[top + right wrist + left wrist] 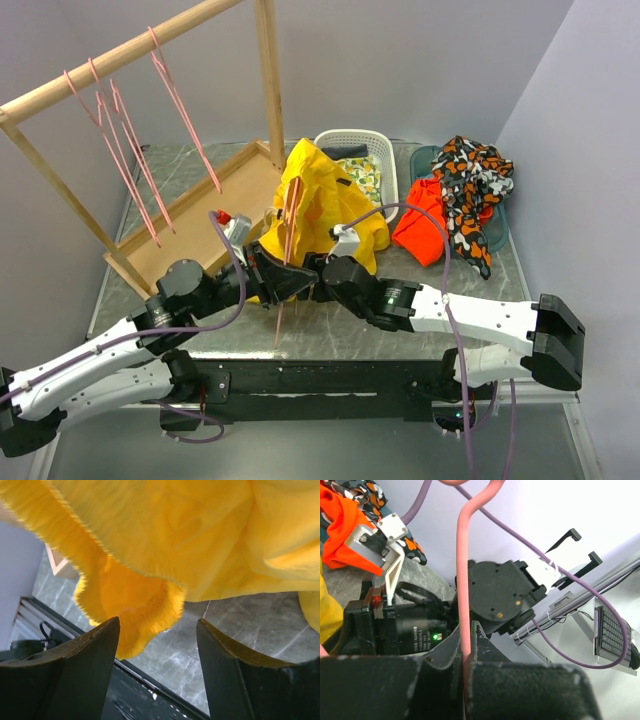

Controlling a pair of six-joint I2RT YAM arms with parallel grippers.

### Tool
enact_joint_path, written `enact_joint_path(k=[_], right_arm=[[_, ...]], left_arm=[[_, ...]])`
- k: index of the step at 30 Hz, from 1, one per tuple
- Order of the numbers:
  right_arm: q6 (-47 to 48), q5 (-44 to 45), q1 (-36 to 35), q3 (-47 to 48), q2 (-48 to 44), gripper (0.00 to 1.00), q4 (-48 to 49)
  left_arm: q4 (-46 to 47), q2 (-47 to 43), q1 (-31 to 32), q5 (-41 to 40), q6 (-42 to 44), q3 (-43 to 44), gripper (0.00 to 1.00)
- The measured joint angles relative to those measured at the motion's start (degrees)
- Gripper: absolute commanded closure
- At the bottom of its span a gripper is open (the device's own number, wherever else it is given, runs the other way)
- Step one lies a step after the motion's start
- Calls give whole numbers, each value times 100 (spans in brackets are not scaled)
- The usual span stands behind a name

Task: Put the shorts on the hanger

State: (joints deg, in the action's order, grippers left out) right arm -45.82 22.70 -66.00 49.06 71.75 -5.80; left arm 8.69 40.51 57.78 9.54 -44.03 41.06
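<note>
Left claw (467,660): I am pinching the pink wire hanger (464,580) between fingers closed right down, its shank rising straight out of the grip. Right claw (157,630): I am holding it spread wide on nothing, the yellow shorts (190,540) draping just above, their frilled hem dipping beside one finger. White lettering on the black motor housing (415,625) past my left claw is showing too blurred to read.

Bright, even light, soft shadows on the desk (340,335); close up, the wrist views blur, yellow shorts (165,540) soft.
</note>
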Motion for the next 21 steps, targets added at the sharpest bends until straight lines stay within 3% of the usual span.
enact_joint_path(k=[7, 10, 13, 15, 19, 21], right_arm=[[-223, 28, 2, -188, 109, 29, 474], [-210, 109, 13, -203, 216, 39, 750], [-118, 170, 109, -435, 229, 41, 1224], [-81, 173, 221, -553, 264, 51, 1397], [48, 181, 291, -614, 304, 91, 1622], [50, 295, 184, -640, 245, 100, 1615]], left_arm=[[122, 31, 22, 2, -2, 11, 99], [223, 37, 42, 0, -4, 11, 99], [361, 52, 55, -4, -20, 11, 99], [459, 61, 66, -35, -22, 11, 99], [643, 61, 101, -170, -22, 9, 99], [820, 57, 118, -389, -28, -48, 99]])
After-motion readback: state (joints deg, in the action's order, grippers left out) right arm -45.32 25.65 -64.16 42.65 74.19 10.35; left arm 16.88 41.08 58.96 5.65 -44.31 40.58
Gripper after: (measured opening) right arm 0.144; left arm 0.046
